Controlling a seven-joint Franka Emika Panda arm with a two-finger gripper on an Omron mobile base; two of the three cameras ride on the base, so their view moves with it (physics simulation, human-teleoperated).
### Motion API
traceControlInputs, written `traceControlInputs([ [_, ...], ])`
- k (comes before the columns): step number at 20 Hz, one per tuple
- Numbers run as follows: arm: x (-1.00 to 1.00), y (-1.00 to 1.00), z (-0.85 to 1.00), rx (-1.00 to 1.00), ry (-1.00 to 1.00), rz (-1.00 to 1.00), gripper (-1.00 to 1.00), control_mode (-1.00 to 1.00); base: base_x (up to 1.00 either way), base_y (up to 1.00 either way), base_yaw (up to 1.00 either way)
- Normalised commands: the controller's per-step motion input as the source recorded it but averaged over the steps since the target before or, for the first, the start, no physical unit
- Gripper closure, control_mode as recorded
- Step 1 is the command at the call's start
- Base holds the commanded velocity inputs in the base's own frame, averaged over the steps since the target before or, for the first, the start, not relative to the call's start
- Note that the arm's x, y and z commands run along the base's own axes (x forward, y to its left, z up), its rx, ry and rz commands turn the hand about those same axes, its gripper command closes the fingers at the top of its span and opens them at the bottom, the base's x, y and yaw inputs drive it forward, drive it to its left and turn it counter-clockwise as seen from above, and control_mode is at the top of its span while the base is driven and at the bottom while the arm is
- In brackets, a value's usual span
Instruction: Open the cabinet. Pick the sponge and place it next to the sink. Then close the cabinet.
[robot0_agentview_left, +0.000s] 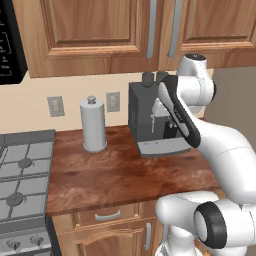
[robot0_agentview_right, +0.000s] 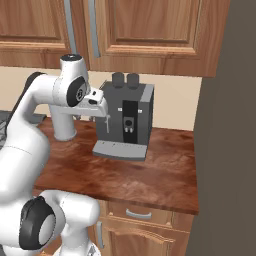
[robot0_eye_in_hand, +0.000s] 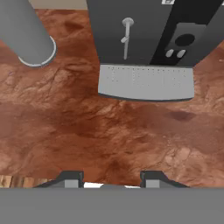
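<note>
The cabinet (robot0_agentview_left: 90, 30) hangs above the counter with both raised-panel doors shut. Its two long grey bar handles (robot0_agentview_left: 151, 30) stand side by side at the middle seam, and they show again in the right base view on the cabinet (robot0_agentview_right: 145, 25). The sponge is hidden and the sink is out of view. My gripper (robot0_eye_in_hand: 112, 180) hovers over the brown counter in front of the coffee machine, well below the handles. Its two fingertips (robot0_eye_in_hand: 72, 179) stand apart with only bare counter between them. In the right base view the hand (robot0_agentview_right: 96, 102) hangs left of the machine.
A dark coffee machine (robot0_agentview_left: 150, 120) with a grey drip tray (robot0_eye_in_hand: 146, 81) stands at the back of the counter. A grey cylinder canister (robot0_agentview_left: 93, 125) is left of it. The stove (robot0_agentview_left: 22, 180) lies further left, a tall dark panel (robot0_agentview_right: 230, 150) bounds the right.
</note>
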Motion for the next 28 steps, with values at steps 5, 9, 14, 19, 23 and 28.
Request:
traceControlInputs([
  [5,0.07,0.04,0.00,0.00,-0.05,-0.03,-1.00,-1.00,0.00,0.00,0.00],
  [9,-0.38,0.00,0.00,0.05,-0.33,-0.06,-1.00,-1.00,0.00,0.00,0.00],
  [14,-0.89,0.00,0.01,0.08,-0.43,-0.02,-1.00,-1.00,0.00,0.00,0.00],
  [19,-0.62,0.00,0.30,0.00,-0.39,-0.01,-1.00,-1.00,0.00,0.00,0.00],
  [23,-0.37,0.00,0.73,0.00,-0.30,-0.02,-1.00,-1.00,0.00,0.00,0.00],
  [28,-0.04,0.00,0.98,-0.11,-0.08,-0.07,-1.00,-1.00,0.00,0.00,0.00],
])
